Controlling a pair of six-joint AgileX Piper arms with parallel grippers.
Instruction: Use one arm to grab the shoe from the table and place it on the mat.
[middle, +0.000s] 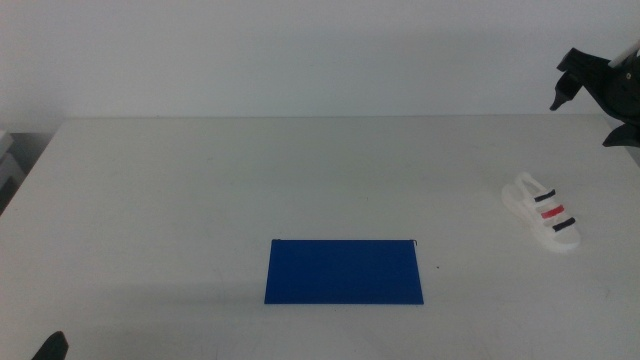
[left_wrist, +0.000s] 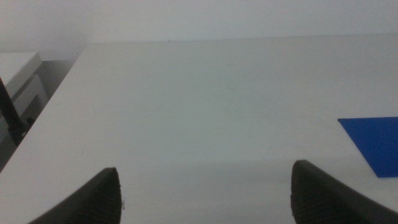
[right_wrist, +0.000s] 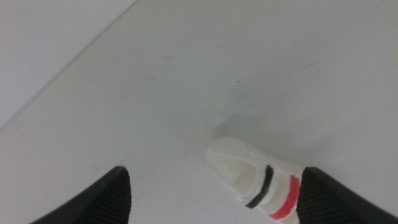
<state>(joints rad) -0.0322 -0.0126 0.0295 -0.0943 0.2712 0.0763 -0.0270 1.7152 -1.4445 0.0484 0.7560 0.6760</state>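
right hand (right_wrist: 211, 199) raised, part open, left hand (left_wrist: 205, 193) low

The worktop (middle: 250, 180) is plain white, without pattern. The mat (middle: 344, 271) is a solid dark blue. The shoe (middle: 541, 211), below the right claw (right_wrist: 211, 205), is white with two black straps and one red strap between them. The right claw's jaws are dark, nearly black; so are those of the left claw (left_wrist: 205, 199).

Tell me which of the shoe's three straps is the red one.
The middle strap on the shoe; the straps either side of it are black.
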